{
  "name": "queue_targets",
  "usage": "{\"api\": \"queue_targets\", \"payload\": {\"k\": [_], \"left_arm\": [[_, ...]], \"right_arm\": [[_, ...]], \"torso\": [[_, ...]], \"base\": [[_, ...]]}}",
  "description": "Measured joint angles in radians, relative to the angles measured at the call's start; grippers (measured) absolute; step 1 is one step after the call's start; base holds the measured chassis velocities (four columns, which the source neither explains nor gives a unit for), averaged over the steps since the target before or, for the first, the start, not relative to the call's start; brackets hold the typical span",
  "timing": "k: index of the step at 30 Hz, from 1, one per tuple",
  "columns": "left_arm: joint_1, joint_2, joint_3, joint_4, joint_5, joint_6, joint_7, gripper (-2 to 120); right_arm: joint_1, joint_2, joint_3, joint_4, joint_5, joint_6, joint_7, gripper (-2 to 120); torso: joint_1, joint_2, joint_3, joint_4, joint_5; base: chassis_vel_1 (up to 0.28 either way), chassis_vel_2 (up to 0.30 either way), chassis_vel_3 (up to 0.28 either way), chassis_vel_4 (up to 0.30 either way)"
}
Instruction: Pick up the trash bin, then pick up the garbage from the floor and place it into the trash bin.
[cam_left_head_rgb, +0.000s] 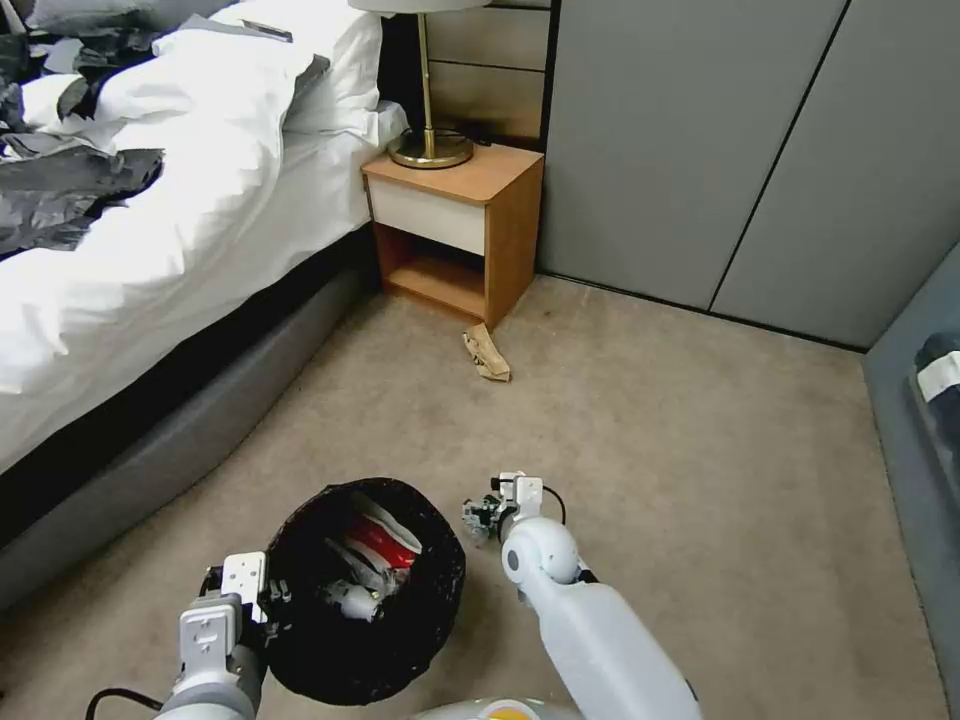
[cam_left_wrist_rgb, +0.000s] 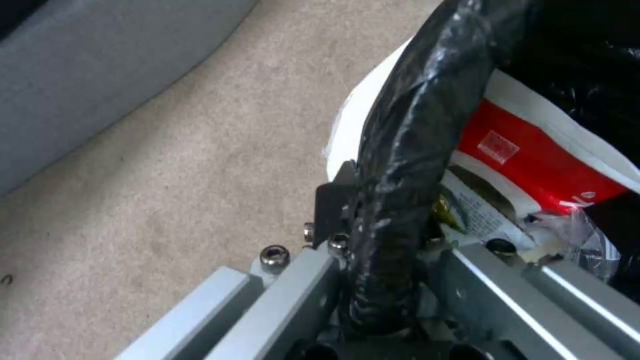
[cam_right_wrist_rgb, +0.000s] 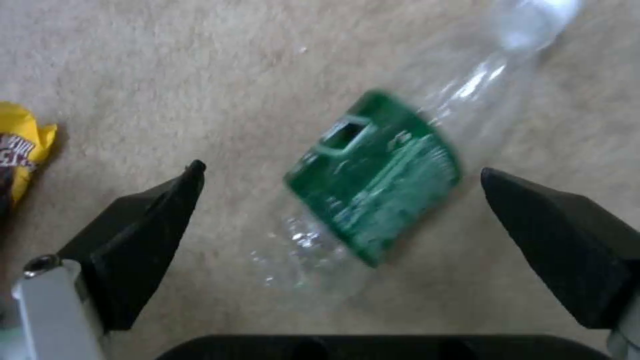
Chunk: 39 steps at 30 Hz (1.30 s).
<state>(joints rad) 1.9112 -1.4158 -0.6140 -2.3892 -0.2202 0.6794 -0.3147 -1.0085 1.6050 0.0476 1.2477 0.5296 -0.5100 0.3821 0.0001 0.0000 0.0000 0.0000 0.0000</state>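
Note:
The trash bin (cam_left_head_rgb: 335, 655), white with a black bag over its rim (cam_left_wrist_rgb: 413, 125), hangs just above the carpet at the lower left. My left gripper (cam_left_head_rgb: 268, 590) is shut on that rim (cam_left_wrist_rgb: 387, 235). Inside lie a red-white packet (cam_left_head_rgb: 385, 540) (cam_left_wrist_rgb: 527, 155) and other litter. My right gripper (cam_left_head_rgb: 482, 515) is low over the floor just right of the bin. Its fingers (cam_right_wrist_rgb: 143, 225) stand open on either side of a clear plastic bottle (cam_right_wrist_rgb: 373, 180) with a green label, lying on the carpet. A yellow snack wrapper (cam_right_wrist_rgb: 23, 150) lies beside it. A brown paper bag (cam_left_head_rgb: 487, 353) lies by the nightstand.
A bed (cam_left_head_rgb: 150, 250) with white bedding and black plastic sheets runs along the left. A wooden nightstand (cam_left_head_rgb: 455, 225) with a brass lamp stands at the back, grey wardrobe doors (cam_left_head_rgb: 720, 150) behind it. Open carpet (cam_left_head_rgb: 700, 480) stretches to the right, up to a grey seat (cam_left_head_rgb: 925, 420).

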Motion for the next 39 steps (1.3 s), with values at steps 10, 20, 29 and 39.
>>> {"api": "queue_targets", "payload": {"k": [10, 20, 29, 39], "left_arm": [[0.006, -0.006, 0.007, 0.000, 0.010, -0.004, 0.000, 0], [0.014, -0.008, 0.009, -0.004, 0.016, -0.009, 0.000, 0], [0.023, -0.010, 0.015, -0.006, 0.029, -0.014, 0.002, 0], [0.017, -0.004, 0.014, -0.007, 0.025, -0.014, 0.002, 0]], "right_arm": [[0.006, 0.006, 0.031, -0.090, -0.029, 0.066, -0.073, 100], [0.016, 0.004, 0.046, -0.132, -0.045, 0.107, -0.094, 73], [0.029, 0.004, 0.065, -0.153, -0.052, 0.123, -0.103, 37], [0.026, 0.003, 0.064, -0.149, -0.070, 0.140, -0.099, 19]], "torso": [[0.000, 0.000, 0.000, -0.0001, 0.0000], [0.000, 0.000, 0.000, -0.0001, 0.0000], [0.000, 0.000, 0.000, 0.0000, 0.0001], [0.000, 0.000, 0.000, 0.0001, 0.0001]], "base": [[0.000, 0.000, 0.000, 0.000], [0.000, 0.000, 0.000, 0.000], [0.000, 0.000, 0.000, 0.000], [0.000, 0.000, 0.000, 0.000]]}}
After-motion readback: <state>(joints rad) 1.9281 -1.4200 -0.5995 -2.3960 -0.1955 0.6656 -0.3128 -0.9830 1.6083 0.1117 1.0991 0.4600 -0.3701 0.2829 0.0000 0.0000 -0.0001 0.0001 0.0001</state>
